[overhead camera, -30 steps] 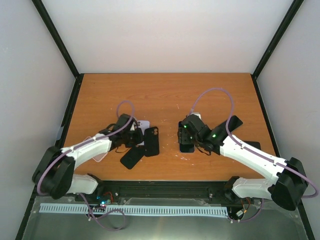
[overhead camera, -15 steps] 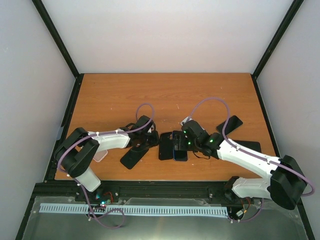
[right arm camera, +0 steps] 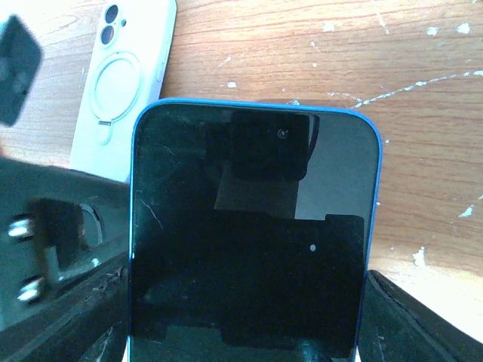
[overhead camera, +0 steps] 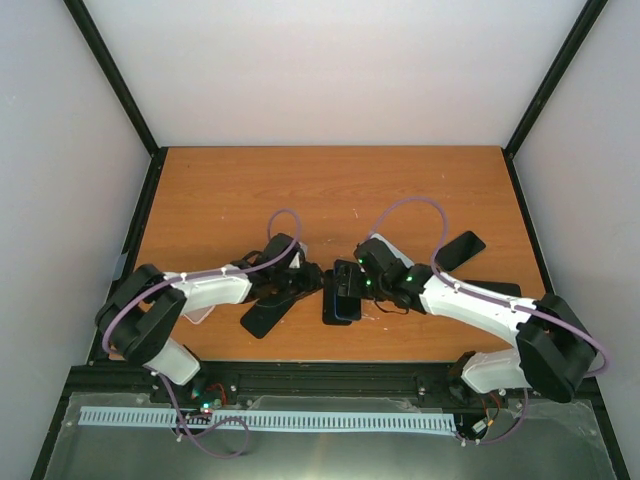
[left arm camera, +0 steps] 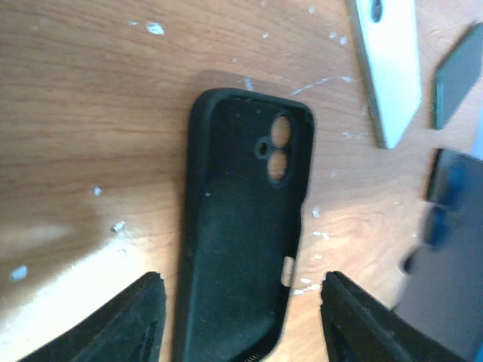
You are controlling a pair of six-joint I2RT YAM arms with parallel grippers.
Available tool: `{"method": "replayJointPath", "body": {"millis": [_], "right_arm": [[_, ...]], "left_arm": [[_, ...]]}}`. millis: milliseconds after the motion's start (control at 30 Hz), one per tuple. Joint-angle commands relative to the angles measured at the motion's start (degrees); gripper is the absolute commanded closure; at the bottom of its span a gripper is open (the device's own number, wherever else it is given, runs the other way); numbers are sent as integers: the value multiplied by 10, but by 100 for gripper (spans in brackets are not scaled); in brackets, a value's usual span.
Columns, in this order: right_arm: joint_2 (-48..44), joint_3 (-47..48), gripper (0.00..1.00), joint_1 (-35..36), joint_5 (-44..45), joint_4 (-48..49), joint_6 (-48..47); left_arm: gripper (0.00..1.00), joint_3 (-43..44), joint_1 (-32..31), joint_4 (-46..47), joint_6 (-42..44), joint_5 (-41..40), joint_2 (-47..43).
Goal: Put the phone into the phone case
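1. As the top view has it, the black case (overhead camera: 328, 303) lies flat at the near middle of the table (overhead camera: 330, 190), just beside the blue-edged phone (overhead camera: 348, 306). Whether they touch I cannot tell.
2. Left wrist: the left gripper (left arm camera: 243, 283) stands open, one finger on either side of the case, with a sliver of wood showing at each. The case lies hollow side up, camera hole at the far end. A white case (left arm camera: 389, 68) lies beyond.
3. Right wrist: the right gripper (right arm camera: 245, 309) clamps the phone by its long edges, screen up. The white case lies beyond, to the left.
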Motion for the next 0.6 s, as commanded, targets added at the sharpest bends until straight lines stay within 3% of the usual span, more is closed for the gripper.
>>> {"method": "replayJointPath", "body": {"millis": [0, 200, 567], "right_arm": [[17, 12, 47, -2, -4, 63, 25], [68, 21, 48, -2, -19, 98, 43], [142, 35, 47, -2, -16, 115, 58]], "left_arm": [[36, -25, 16, 26, -12, 11, -59], [1, -65, 42, 4, -21, -39, -147], [1, -82, 43, -37, -14, -96, -221]]}}
